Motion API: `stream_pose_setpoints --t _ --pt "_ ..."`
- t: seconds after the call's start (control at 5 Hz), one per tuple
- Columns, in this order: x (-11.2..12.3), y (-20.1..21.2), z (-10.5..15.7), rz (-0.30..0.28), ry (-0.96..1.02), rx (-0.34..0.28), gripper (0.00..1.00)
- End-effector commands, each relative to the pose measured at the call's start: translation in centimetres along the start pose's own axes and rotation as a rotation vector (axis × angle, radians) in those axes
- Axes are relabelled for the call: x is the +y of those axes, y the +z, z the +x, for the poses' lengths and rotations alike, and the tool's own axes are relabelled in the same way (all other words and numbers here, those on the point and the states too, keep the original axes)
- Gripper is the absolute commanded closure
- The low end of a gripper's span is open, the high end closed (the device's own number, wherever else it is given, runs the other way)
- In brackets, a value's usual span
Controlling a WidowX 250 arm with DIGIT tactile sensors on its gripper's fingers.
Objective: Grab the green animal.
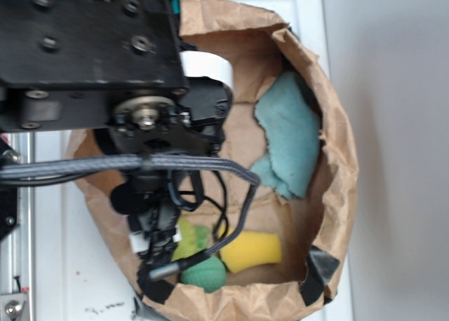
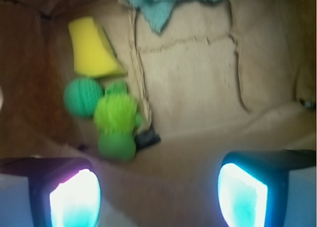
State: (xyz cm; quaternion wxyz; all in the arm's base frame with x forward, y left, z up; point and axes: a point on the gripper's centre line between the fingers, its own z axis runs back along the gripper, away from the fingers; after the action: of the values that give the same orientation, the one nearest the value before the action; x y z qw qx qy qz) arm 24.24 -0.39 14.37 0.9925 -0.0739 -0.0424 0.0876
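One green animal [image 2: 117,120] lay in the paper bag [image 2: 198,88], its long side running toward the open, empty claw [image 2: 158,195], touching the green ball [image 2: 82,97].

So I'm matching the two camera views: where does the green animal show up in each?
Exterior: the green animal sits low in the paper bag, partly hidden behind the arm, left of the yellow sponge.
Wrist: left of center, just below the yellow sponge, ahead of the open gripper.
Shared landmark: the yellow sponge beside it.

1 green animal [image 2: 117,119] – 1 ball [image 2: 82,97] – 1 sponge [image 2: 92,47]
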Motion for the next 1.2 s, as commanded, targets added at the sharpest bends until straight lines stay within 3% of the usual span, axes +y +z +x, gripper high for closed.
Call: stream_pose_setpoints --t 0.0,0.2,0.4,0.8,1.0 --pt "-0.2 -3.9 0.4 0.110 -0.017 0.014 0.00" --pt "-1.3 -6.2 0.0 0.168 -0.044 0.017 0.00" --pt "-2.3 -7.5 -0.4 0.161 -0.079 0.059 0.00" --pt "-4.9 -9.1 -0.8 0.035 -0.166 0.136 0.00" --pt "-4.9 -7.8 -0.8 -0.061 -0.182 0.217 0.00"
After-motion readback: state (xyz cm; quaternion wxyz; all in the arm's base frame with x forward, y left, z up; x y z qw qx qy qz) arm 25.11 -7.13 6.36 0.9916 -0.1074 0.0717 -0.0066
